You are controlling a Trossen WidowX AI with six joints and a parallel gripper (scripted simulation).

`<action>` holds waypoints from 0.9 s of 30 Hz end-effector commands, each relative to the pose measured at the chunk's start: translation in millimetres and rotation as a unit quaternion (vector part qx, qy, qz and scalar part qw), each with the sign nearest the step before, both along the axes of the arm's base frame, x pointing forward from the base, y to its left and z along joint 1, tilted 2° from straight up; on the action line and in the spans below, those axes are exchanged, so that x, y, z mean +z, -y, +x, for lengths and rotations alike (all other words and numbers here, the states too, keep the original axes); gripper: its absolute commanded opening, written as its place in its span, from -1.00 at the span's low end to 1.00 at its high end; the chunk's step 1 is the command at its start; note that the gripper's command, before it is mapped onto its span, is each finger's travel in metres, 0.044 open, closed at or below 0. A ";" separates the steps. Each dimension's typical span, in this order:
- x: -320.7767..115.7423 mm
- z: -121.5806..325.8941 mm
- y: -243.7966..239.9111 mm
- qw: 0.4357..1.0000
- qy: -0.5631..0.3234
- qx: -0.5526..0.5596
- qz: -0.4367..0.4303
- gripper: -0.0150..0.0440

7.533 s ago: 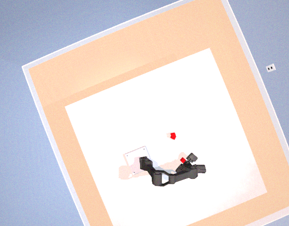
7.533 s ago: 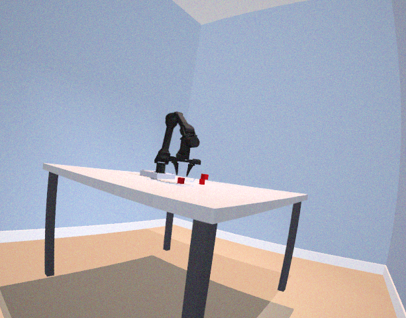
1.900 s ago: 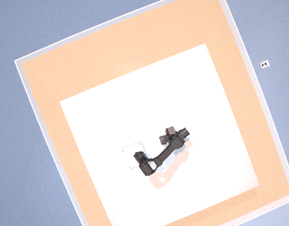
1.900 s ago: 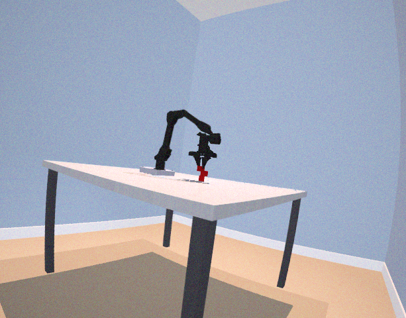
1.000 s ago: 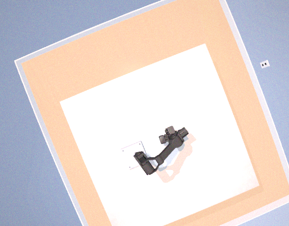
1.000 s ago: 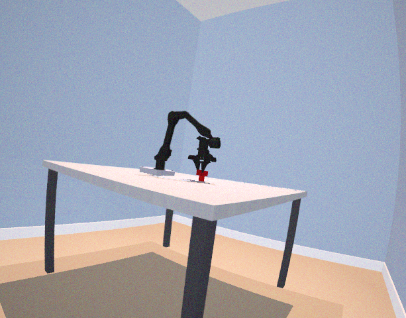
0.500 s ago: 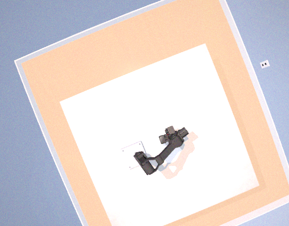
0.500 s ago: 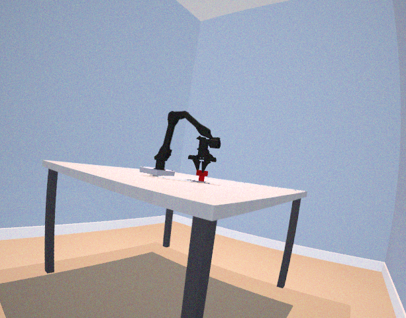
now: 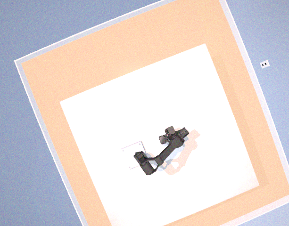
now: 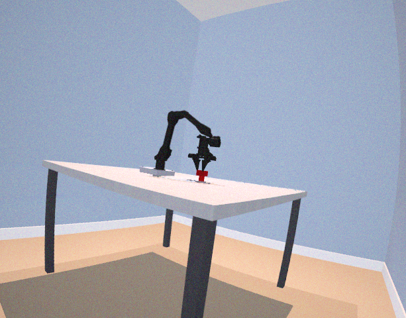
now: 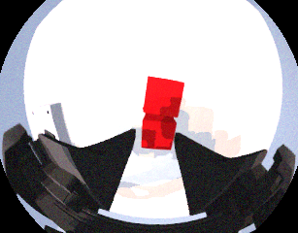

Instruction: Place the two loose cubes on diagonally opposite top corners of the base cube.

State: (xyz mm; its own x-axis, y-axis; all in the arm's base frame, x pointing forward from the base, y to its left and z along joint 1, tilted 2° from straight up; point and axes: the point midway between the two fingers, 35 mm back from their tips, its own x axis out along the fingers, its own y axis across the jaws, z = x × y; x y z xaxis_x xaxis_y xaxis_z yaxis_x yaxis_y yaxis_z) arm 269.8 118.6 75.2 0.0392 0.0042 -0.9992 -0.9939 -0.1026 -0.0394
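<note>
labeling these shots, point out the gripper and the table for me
gripper (image 10: 200,169) (image 11: 155,135): exterior and wrist views, midway between its fingertips
table (image 9: 139,97) (image 10: 182,192) (image 11: 90,63): top, exterior and wrist views, bare tabletop

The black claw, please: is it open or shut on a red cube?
The black claw is open: in the wrist view, a pale gap shows between one finger and the nearer red cube.

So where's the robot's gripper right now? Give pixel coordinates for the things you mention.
In the exterior view, at about the centre, the gripper (image 10: 200,169) (image 11: 155,135) is just above the red cubes (image 10: 201,175) (image 11: 160,114) on the table (image 10: 264,197).
</note>
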 end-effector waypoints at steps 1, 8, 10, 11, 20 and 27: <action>8.2 1.8 -1.0 1.000 0.007 0.000 0.003 0.20; 14.3 1.5 -1.0 1.000 0.007 0.000 0.003 0.20; 16.1 1.4 -1.0 1.000 0.007 0.000 0.003 0.20; 17.0 1.3 -1.0 1.000 0.007 0.000 0.003 0.20; 25.1 0.9 -0.9 1.000 0.007 0.000 0.003 0.20; 31.5 0.6 -0.9 1.000 0.007 0.000 0.003 0.20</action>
State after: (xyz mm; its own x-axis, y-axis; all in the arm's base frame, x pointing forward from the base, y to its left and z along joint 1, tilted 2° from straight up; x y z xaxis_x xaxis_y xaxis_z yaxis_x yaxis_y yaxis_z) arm 268.9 118.7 99.4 0.0398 0.0046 -0.9992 -0.9938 -0.1040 -0.0400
